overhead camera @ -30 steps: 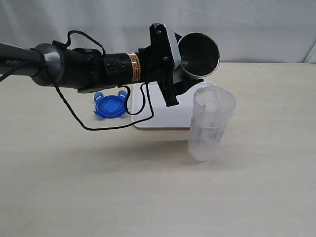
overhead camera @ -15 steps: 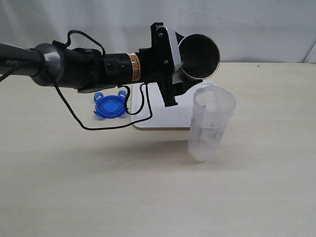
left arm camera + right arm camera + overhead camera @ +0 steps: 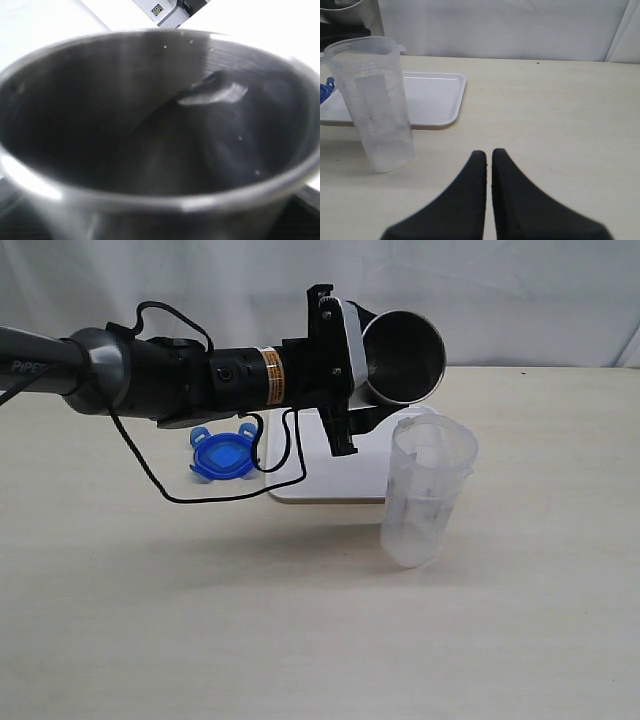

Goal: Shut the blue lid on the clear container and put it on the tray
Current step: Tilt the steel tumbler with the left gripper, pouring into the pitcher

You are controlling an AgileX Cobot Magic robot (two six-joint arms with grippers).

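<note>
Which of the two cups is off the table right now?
The steel cup, held in the air and tipped on its side. The clear container stands upright on the table.

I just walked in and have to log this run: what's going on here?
The left gripper holds a steel cup tipped sideways in the air, near the rim of the clear container. That container stands open on the table, not on the tray. The blue lid lies on the table beside the tray. The right gripper is shut and empty.
</note>
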